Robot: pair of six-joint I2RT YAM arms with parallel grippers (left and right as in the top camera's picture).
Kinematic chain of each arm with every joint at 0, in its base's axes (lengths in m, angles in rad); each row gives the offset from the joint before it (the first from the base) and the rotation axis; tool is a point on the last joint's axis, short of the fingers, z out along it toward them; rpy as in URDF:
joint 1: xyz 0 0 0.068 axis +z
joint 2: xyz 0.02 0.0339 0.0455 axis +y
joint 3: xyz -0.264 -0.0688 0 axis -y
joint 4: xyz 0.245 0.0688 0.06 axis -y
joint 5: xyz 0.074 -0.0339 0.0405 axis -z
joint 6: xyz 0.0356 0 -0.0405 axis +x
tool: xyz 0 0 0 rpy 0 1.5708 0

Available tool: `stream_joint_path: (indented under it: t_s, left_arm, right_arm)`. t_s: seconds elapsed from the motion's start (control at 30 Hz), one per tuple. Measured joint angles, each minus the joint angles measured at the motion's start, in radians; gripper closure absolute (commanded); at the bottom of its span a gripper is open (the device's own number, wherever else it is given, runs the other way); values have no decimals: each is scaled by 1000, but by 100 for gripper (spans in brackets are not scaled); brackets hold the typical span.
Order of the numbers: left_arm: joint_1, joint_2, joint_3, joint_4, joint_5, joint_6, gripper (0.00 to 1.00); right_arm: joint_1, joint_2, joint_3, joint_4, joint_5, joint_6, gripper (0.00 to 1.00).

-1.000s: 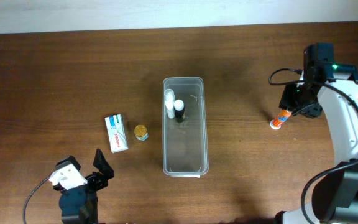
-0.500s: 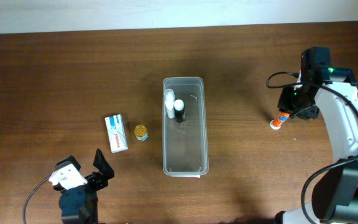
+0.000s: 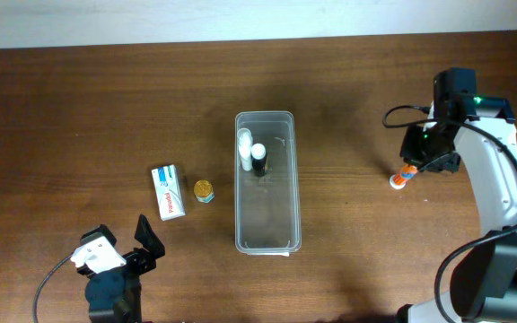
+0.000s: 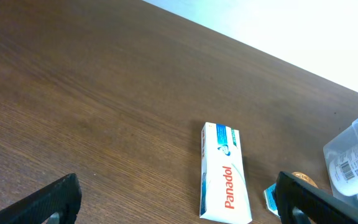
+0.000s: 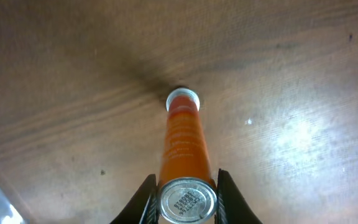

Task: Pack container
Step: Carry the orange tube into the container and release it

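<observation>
The clear plastic container [image 3: 267, 184] stands at the table's middle, with a white bottle [image 3: 244, 144] and a dark white-capped bottle [image 3: 258, 158] at its far end. My right gripper [image 3: 413, 161] is shut on an orange tube [image 5: 183, 146] with a white cap, standing on the table right of the container. The tube's metal end sits between the fingers [image 5: 185, 193]. My left gripper [image 3: 124, 247] is open and empty near the front left edge. A white-and-blue Panadol box [image 3: 168, 192] lies left of the container; it also shows in the left wrist view [image 4: 224, 174].
A small gold-lidded jar [image 3: 204, 190] sits between the box and the container, also at the right in the left wrist view [image 4: 303, 182]. The container's corner [image 4: 356, 155] shows at that view's right edge. A pale wall edge runs along the table's far side.
My right gripper at the orange tube has shifted slightly left, toward the container. The left arm has not moved.
</observation>
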Motion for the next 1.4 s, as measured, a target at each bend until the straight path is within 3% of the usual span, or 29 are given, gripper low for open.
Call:
stream_joint_path:
  t_s: [0.27,0.67,1.0,1.4]
  left_arm:
    - [0,0,0,0,0,0,1]
    - [0,0,0,0,0,0,1]
    - [0,0,0,0,0,0,1]
    - [0,0,0,0,0,0,0]
  right_arm:
    - [95,-105,98,-80,-3,0,87]
    - [461,-280,177,-14,-11,39,91]
    - [639,-170,177,105,-11,50,91]
    - [645,67,177,214,-10,49,91]
